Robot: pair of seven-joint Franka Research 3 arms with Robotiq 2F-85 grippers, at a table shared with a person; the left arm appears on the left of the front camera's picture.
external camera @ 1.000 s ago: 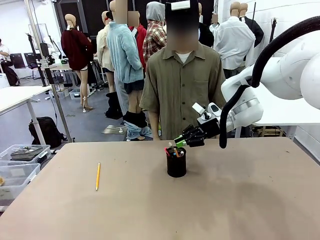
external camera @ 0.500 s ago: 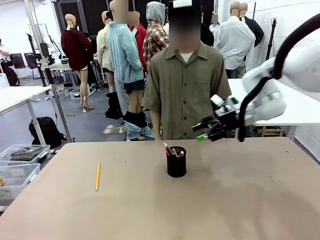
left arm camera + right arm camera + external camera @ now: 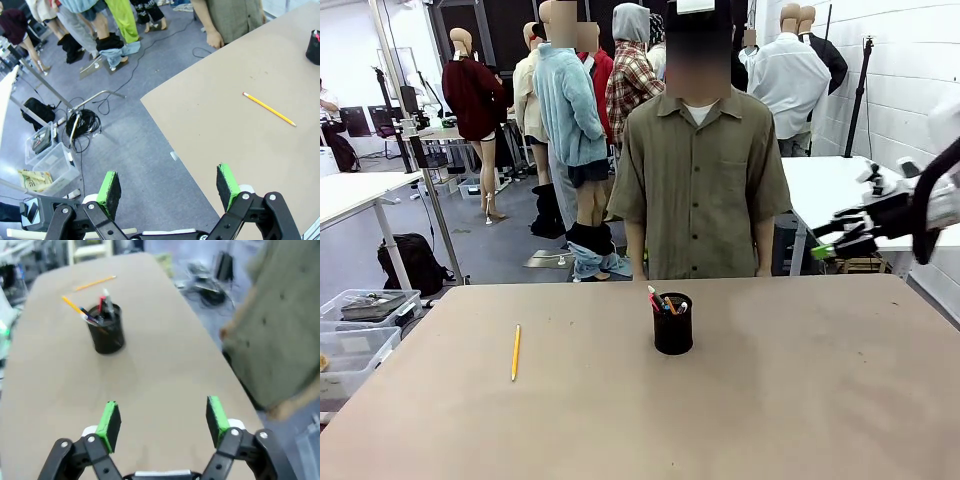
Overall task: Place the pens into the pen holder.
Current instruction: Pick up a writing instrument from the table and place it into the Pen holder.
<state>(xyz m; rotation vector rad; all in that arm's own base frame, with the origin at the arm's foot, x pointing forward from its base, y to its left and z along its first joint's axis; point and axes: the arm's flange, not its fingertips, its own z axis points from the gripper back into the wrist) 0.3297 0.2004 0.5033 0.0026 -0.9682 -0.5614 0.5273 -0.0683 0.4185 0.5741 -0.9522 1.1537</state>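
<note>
front view: which pen is left out, and where does it lie?

the yellow pencil (image 3: 516, 352). it lies flat on the table (image 3: 800, 400), well apart from the pen holder (image 3: 673, 330), on the robot's left of it. the other pens (image 3: 665, 302) stand in the holder.

how does its long axis run?

near to far, almost straight from the robot's edge toward the person, only slightly slanted.

which arm is better placed?

the left, i'd judge. in the left wrist view the left gripper (image 3: 167, 182) hangs beside the table, over the floor, jaws wide with nothing between the pads. the pencil (image 3: 269, 108) sits ahead of it, and the holder (image 3: 314, 45) is farther on.

and the right one?

the right gripper (image 3: 828, 235) is raised over the far right part of the table, near the person, also spread wide and empty. in the right wrist view the holder (image 3: 106, 332) stands between it and the pencil (image 3: 95, 283), so it would have to reach past the holder.

what does the pick call for?

probably jaws turned to close across the thin shaft, not along it.
</note>
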